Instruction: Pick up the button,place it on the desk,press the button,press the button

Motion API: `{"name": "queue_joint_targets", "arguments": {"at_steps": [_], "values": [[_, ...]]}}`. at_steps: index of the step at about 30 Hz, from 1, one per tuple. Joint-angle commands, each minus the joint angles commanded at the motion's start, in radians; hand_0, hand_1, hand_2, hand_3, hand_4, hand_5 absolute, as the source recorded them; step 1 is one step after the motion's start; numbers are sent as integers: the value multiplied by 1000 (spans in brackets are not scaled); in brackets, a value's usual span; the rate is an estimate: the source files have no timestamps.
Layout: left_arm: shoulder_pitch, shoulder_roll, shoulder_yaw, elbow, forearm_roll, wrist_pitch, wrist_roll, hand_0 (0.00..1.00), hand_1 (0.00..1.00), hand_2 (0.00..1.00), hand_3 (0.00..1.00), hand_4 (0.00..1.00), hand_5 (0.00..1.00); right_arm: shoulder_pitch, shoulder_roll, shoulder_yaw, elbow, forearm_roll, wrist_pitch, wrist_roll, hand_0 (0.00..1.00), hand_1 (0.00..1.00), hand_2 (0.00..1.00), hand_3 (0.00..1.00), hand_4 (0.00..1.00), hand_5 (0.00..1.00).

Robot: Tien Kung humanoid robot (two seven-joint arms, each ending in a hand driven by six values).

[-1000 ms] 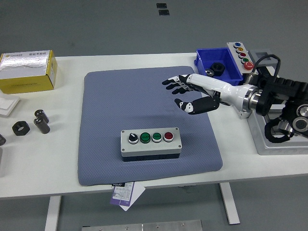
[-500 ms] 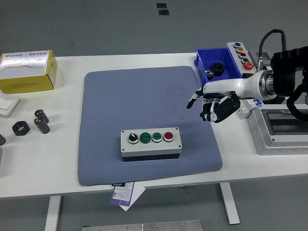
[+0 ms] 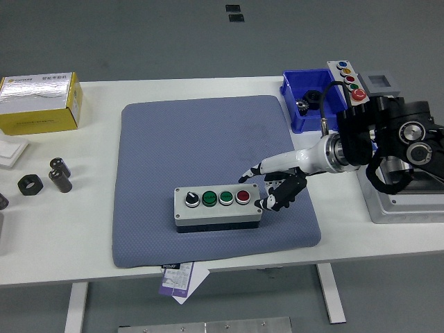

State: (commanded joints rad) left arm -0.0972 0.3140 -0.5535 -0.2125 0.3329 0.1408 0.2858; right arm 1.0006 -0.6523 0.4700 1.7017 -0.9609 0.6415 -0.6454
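Hovering right hand point(image 3: 272, 186), fingers loosely spread, beside unlabelled button box point(image 3: 217, 206); box print illegible.

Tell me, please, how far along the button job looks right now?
Placing looks done: the button box sits flat on the blue mat. In hand: the right hand is at the box's right end, near the red button. Pressing is left; contact isn't visible.

head view | set high on the robot's side | aimed forward and down | white table point(image 3: 90, 243) seen, cut off at left and right, near edge at bottom, grey floor beyond | no second view
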Motion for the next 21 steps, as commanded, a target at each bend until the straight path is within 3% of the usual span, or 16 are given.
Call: {"name": "queue_joint_targets", "arguments": {"at_steps": [6, 21], "values": [[1, 1, 0, 0, 0, 0, 0, 722, 702, 623, 618, 717, 222, -7, 3, -28, -12, -1, -2, 0, 373, 362, 401, 995, 465, 433], [-4, 0, -16, -1, 18, 1, 6, 723, 702, 623, 618, 718, 224, -10, 55, -81, -84, -2, -21, 0, 368, 360, 399, 983, 461, 434]]}}
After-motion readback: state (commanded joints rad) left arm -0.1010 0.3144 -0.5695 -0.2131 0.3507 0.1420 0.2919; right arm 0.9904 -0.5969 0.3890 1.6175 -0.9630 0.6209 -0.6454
